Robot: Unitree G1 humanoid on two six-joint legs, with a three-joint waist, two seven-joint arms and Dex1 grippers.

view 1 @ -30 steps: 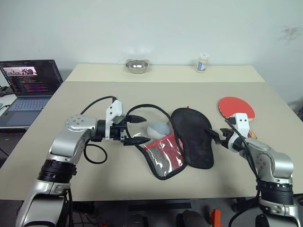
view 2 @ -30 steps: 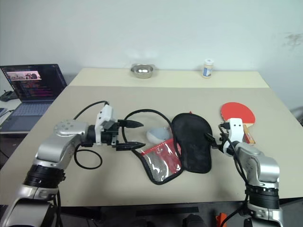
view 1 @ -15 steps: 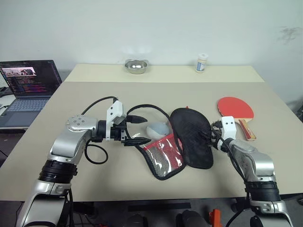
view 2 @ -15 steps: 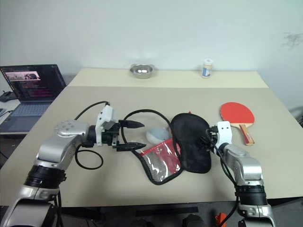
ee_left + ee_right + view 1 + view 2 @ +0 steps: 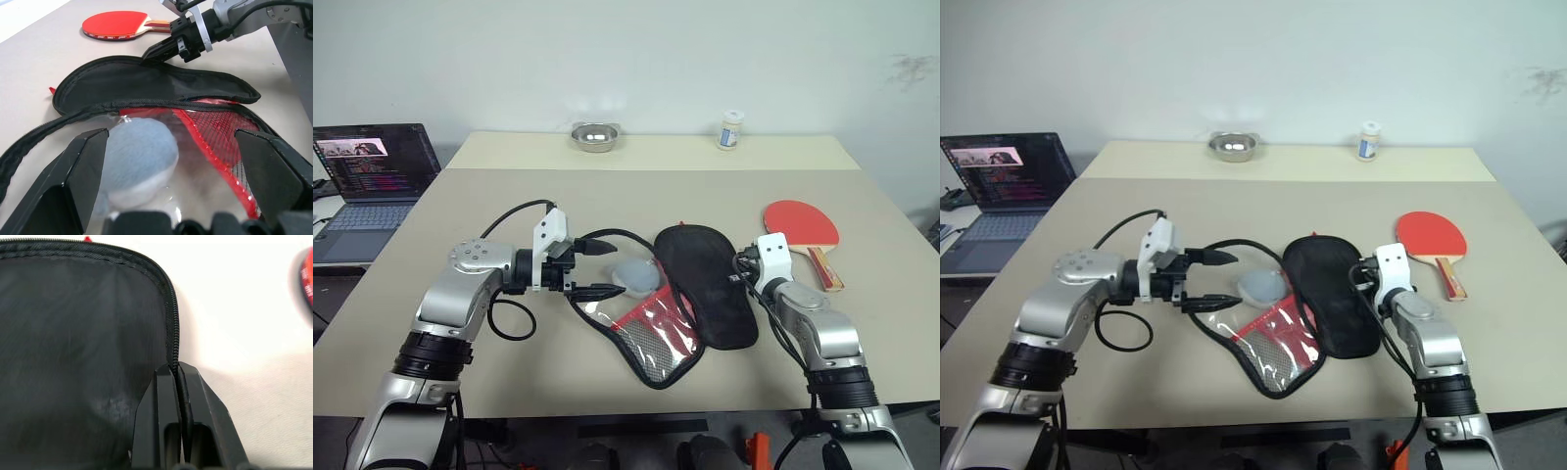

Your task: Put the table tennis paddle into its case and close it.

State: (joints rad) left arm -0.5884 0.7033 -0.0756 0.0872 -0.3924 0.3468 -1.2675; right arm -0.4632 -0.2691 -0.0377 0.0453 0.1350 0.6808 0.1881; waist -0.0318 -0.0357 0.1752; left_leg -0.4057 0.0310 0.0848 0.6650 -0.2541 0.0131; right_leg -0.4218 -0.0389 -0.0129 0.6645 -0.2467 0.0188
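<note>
The case lies open in the middle of the table, its black flap [image 5: 703,286] beside its red mesh and clear half [image 5: 651,333]. My right gripper [image 5: 741,267] is shut on the flap's zip rim [image 5: 172,318], which its fingertips [image 5: 168,377] pinch. My left gripper [image 5: 604,268] hangs open over the case's left edge, holding nothing, its fingers [image 5: 83,161] wide apart. The table tennis paddle [image 5: 801,223] lies flat, red face up, on the table to the right of the case, clear of both grippers.
A pale grey round lump [image 5: 636,276] sits under the clear film at the case's far-left edge. A steel bowl [image 5: 596,135] and a small bottle [image 5: 731,129] stand at the table's back. A laptop [image 5: 372,166] is off to the left. A black cable loops from the left wrist.
My right gripper has moved left from beside the paddle to the black flap and shut on its rim. The case has shifted slightly left. The left arm has stayed still.
</note>
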